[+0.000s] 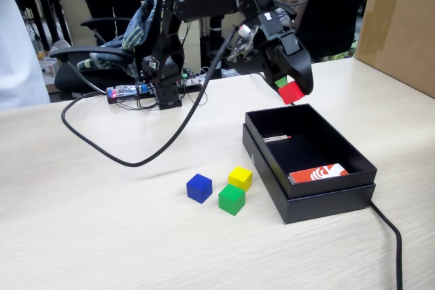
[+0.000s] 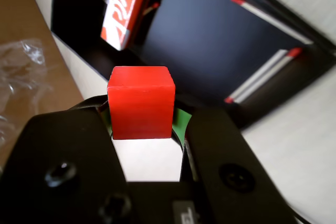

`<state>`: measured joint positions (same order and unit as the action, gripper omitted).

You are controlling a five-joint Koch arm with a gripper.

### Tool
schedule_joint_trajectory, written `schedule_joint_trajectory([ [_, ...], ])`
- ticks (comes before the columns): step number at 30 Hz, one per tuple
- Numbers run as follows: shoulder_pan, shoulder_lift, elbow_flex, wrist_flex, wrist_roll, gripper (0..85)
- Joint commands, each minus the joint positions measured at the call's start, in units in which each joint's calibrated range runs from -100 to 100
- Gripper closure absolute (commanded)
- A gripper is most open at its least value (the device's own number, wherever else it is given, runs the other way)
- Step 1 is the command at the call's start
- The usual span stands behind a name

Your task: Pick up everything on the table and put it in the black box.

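Note:
My gripper (image 1: 291,92) hangs just above the far edge of the black box (image 1: 272,161), shut on the red cube (image 1: 291,92). In the wrist view the red cube (image 2: 140,102) sits clamped between the two black jaws of my gripper (image 2: 143,124), with the black box (image 2: 210,40) below and beyond it. On the table (image 1: 102,188), left of the box, lie the blue cube (image 1: 199,187), the yellow cube (image 1: 240,178) and the green cube (image 1: 232,199), close together.
Inside the box lie a red-and-white small box and several red-tipped matchsticks. A big brown carton (image 1: 401,25) stands at the back right. A black cable (image 1: 136,157) loops over the table from the arm's base (image 1: 166,79); another cable (image 1: 391,236) runs off at front right.

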<state>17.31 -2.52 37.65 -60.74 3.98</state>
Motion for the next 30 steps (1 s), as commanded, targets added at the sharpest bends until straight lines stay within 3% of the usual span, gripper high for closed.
schedule_joint_trajectory([
  [1,0.8,6.6,6.6,-1.6,0.5,78.7],
  [11,1.2,21.6,7.0,-3.7,1.9,77.8],
  [16,0.9,17.2,6.4,-6.8,1.9,49.2],
  [20,-0.8,4.8,5.1,-7.7,1.7,46.2],
  [24,-4.4,-11.2,1.7,-8.8,-0.9,46.2],
  [26,-7.1,-18.0,-2.4,-8.7,-3.7,45.9],
  [30,-14.0,-22.8,-10.5,-8.6,-10.5,36.6],
])
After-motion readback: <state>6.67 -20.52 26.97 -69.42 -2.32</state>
